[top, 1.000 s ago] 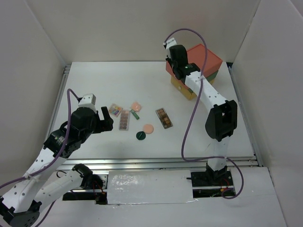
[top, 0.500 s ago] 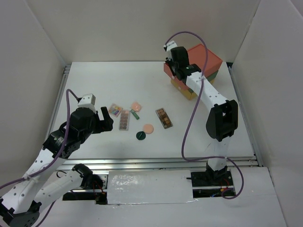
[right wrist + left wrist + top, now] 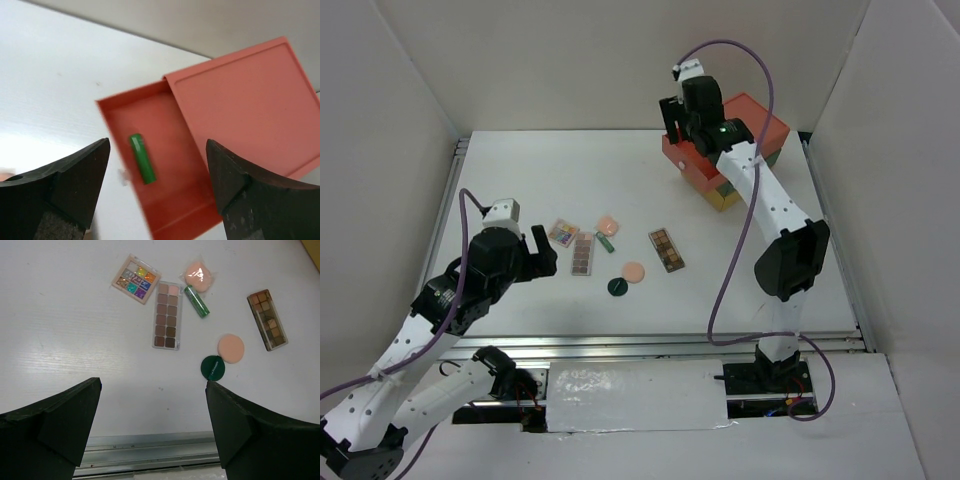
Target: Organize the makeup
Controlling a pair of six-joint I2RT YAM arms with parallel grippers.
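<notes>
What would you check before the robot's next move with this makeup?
1. Drawer open: ok, the orange drawer is pulled out.
2. Room inside: ok, only one green tube lies in it.
3. Left gripper free: ok, open and empty above the table.
4. Right gripper free: ok, open and empty over the drawer.
5. Next piece clear to grab: cannot tell, the table tube sits tight beside a peach compact.
</notes>
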